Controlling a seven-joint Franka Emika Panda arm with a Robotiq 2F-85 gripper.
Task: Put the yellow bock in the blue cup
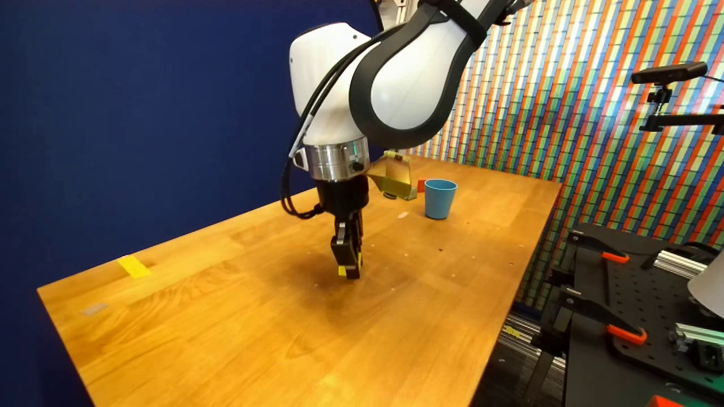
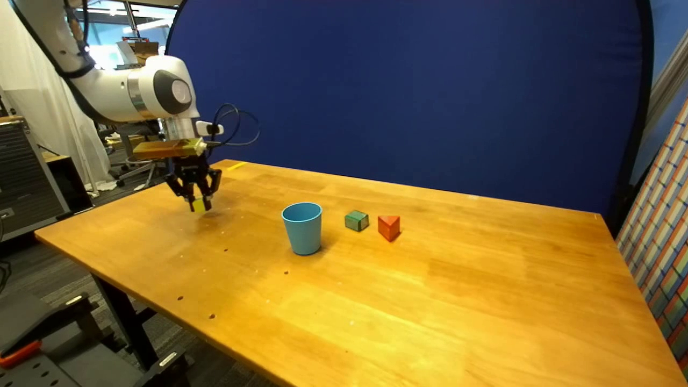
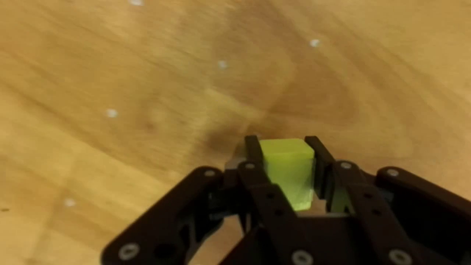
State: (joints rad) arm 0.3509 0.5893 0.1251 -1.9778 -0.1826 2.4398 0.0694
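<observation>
Your pincer pinches the yellow block by opposite sides, presumably so that letting go drops it cleanly into the blue cup, upright on the surface, just past three o'clock from it in an exterior view.

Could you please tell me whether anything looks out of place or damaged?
Only the tabletop: pale spots and dark spots interrupt its grain, possibly wear. Otherwise nothing stands out; the blue cup is upright and the gripper holds the yellow block.
</observation>
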